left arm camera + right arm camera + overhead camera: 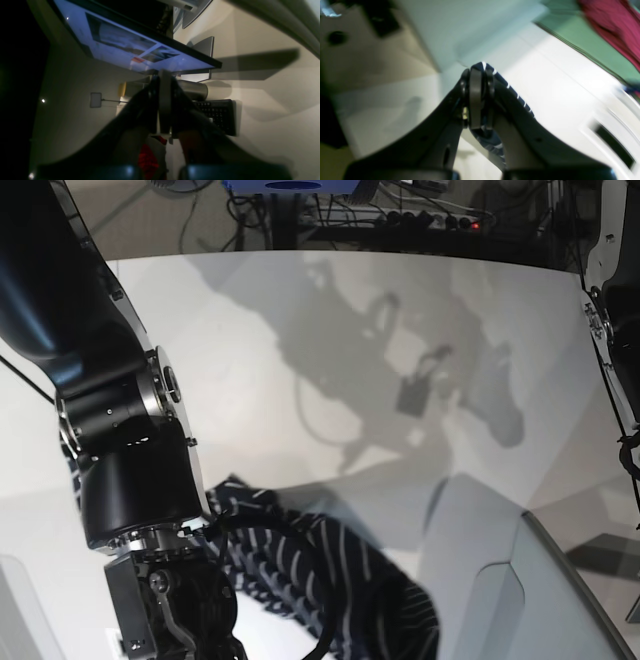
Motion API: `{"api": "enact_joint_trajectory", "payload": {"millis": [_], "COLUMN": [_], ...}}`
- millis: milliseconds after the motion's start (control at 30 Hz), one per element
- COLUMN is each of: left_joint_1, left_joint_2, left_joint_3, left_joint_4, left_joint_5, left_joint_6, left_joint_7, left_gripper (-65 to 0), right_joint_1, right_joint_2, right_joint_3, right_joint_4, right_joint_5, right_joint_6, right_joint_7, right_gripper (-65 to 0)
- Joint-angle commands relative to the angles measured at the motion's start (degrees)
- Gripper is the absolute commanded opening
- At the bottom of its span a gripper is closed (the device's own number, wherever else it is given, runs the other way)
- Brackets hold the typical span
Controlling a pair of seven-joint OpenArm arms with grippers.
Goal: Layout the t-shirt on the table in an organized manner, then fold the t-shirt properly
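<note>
The right arm [120, 450] is showing a glossy black shell above a cylindrical black joint housing with a silver metal ring and small screws. A black cable [300, 580] is looping beside its lower section. The right gripper [477, 100] is presenting two curved matte-black fingers with rounded tips. The left gripper [163, 100] is displaying matching dark fingers and a grey central bar.

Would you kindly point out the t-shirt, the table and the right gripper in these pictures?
t-shirt [300, 565]: base view, on the striped cloth bunched at the bottom.
table [300, 320]: base view, on a bare stretch of the white top.
right gripper [477, 75]: right wrist view, between the closed fingertips pinching striped cloth.
</note>
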Motion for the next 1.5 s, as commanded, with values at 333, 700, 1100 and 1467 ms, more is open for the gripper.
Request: {"api": "enact_joint_trajectory", "payload": {"millis": [333,700,1100,1467], "left_joint_1": [-4.29,-2.35,3.18,7.93], "left_joint_2": [-0.02,3.76,7.19,3.94], "left_joint_3": [1.39,7.1,11.15,8.6], "left_joint_4": [-3.98,-2.39,2.44,2.44], "left_joint_5": [0.76,0.94,1.38,1.2], "left_joint_6": [0.73,0.81,0.81,0.81], "left_joint_7": [-0.54,-0.54,-0.54,-0.54], "left_gripper": [-65.0,-65.0,-65.0,-65.0], "right_joint_1": [1.96,-11.31,-28.98,-29.86], "right_joint_2": [14.27,38.62,34.93,41.35], "right_joint_3": [9.67,37.01,37.63,48.71], "right_joint_4": [1.01,-16.4,-42.6,-41.01], "right_joint_5": [4.67,4.5,5.11,4.58], "right_joint_6": [0.19,-0.52,-0.52,-0.96], "right_joint_7": [2.65,3.44,26.39,26.13], "right_gripper": [-65.0,-65.0,-65.0,-65.0]}}
